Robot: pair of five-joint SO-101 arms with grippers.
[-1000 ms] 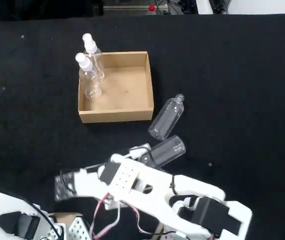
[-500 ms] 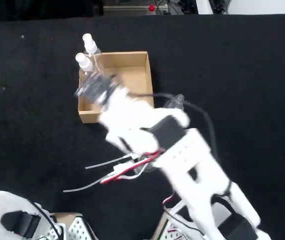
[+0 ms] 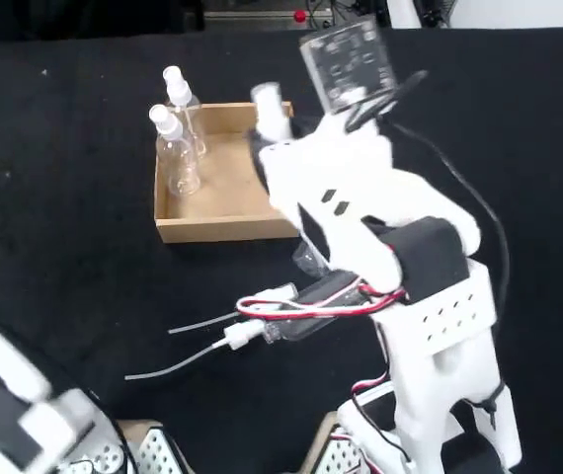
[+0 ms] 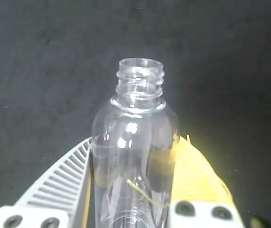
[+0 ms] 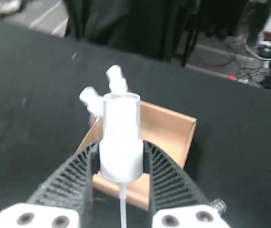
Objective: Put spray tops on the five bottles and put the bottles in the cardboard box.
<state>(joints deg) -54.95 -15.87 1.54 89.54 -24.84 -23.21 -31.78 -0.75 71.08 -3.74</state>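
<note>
The left end effector clamps a clear, uncapped bottle; the right end effector grips a white spray top near the cardboard box.

The surface is black. Beyond the right gripper, the cardboard box is tan. That gripper's ribbed fingers are black and the spray top between them is white. The left gripper shows one pale grey ribbed finger and one yellow, possibly taped, either side of a clear bottle.
</note>
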